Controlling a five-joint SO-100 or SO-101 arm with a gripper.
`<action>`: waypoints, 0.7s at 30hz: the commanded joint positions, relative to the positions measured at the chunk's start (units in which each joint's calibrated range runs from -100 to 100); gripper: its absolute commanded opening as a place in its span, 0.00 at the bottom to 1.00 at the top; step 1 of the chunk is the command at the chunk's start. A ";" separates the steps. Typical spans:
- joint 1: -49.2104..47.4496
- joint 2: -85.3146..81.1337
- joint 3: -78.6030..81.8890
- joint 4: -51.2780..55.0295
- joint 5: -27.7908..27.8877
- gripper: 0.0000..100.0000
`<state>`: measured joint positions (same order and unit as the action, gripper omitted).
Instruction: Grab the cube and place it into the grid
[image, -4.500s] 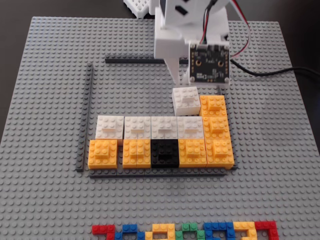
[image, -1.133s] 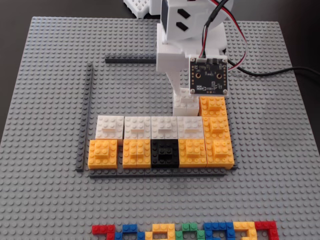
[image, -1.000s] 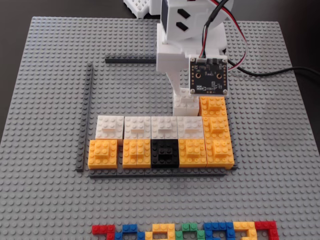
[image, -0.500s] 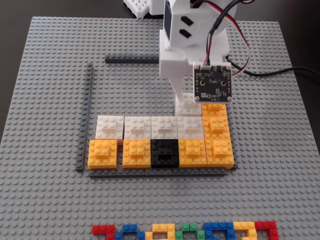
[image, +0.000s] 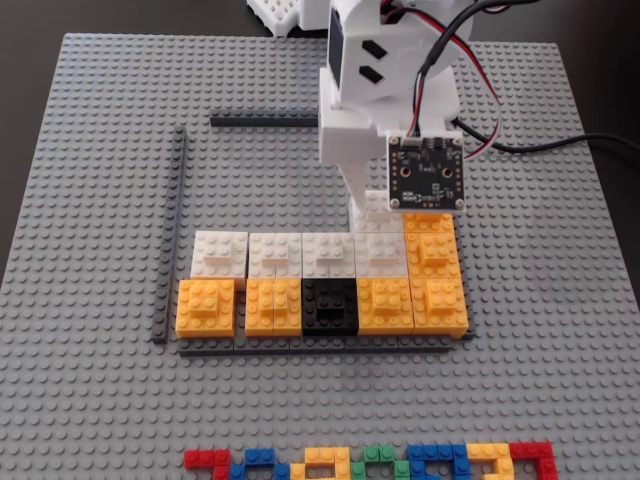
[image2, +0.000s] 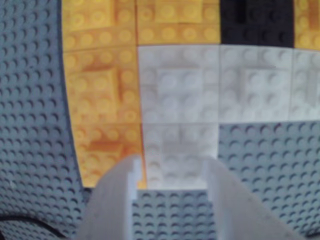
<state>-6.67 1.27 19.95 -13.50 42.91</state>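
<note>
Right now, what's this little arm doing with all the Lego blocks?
The arm's gripper is down over a white cube, jaws either side of it. The cube sits on the grey baseplate inside the grid, beside the orange blocks and behind the white row. Whether the jaws grip it cannot be told.

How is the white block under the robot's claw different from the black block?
The white cube sits between the gripper fingers in the wrist view; the black block is away from them. The white cube starts a new row beside the orange blocks; the black block lies in the front row with an orange block on each side. One is white, one black. Both are square, studded, and inside the grid.
</note>
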 joint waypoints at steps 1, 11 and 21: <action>0.67 -1.01 -3.14 -0.52 -0.44 0.19; 0.67 -1.36 -2.77 -0.47 -0.34 0.18; 1.04 -2.22 -2.77 -0.22 -0.29 0.17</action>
<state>-6.02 1.27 19.86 -13.55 42.56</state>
